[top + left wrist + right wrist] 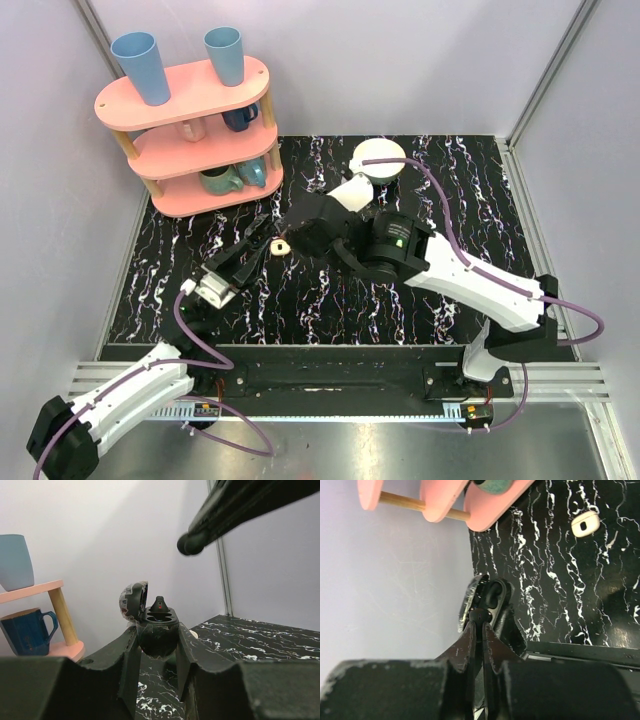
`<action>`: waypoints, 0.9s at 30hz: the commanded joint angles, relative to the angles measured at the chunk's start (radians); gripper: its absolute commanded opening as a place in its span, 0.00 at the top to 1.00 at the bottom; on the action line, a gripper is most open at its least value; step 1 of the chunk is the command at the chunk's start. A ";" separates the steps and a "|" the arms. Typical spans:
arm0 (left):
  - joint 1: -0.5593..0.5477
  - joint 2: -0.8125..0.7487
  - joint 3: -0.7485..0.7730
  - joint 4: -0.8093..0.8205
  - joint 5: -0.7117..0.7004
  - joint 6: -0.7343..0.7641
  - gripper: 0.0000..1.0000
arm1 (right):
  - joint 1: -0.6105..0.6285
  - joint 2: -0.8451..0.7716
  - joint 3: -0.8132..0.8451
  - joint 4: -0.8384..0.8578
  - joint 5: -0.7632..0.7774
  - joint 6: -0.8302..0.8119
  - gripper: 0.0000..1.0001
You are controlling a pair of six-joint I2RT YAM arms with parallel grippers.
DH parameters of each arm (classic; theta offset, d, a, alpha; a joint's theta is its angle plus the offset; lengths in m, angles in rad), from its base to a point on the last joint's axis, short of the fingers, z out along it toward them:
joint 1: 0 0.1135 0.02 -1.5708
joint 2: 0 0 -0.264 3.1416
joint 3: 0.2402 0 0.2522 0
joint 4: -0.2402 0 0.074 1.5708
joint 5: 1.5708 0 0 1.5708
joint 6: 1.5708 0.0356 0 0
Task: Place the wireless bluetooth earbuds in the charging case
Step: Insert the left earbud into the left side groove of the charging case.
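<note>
The charging case (157, 637) is a small black case with its lid (132, 600) flipped open, held above the table. My left gripper (157, 632) is shut on its body. One black earbud (159, 604) with a red light sits upright in one well; the well beside it shows empty. My right gripper (479, 625) is shut on a second small black earbud (479, 615), pinched at the fingertips just above the open case (492, 597). In the left wrist view those right fingers (215, 515) hang up and to the right of the case. In the top view both grippers meet near the table's middle-left (268, 238).
A small cream rounded-square piece with a dark centre (281, 244) (585, 524) lies on the black marbled table just beside the grippers. A pink three-tier shelf (190, 130) with cups stands at the back left, and a white bowl (378, 158) at the back centre.
</note>
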 commanded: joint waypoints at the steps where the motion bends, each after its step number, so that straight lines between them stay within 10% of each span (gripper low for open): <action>1: -0.008 -0.007 0.010 0.046 -0.023 0.027 1.00 | 0.007 0.026 0.038 -0.074 0.019 0.079 1.00; 27: -0.064 0.004 0.018 0.011 -0.043 0.128 1.00 | 0.005 0.101 0.049 -0.056 -0.053 0.122 1.00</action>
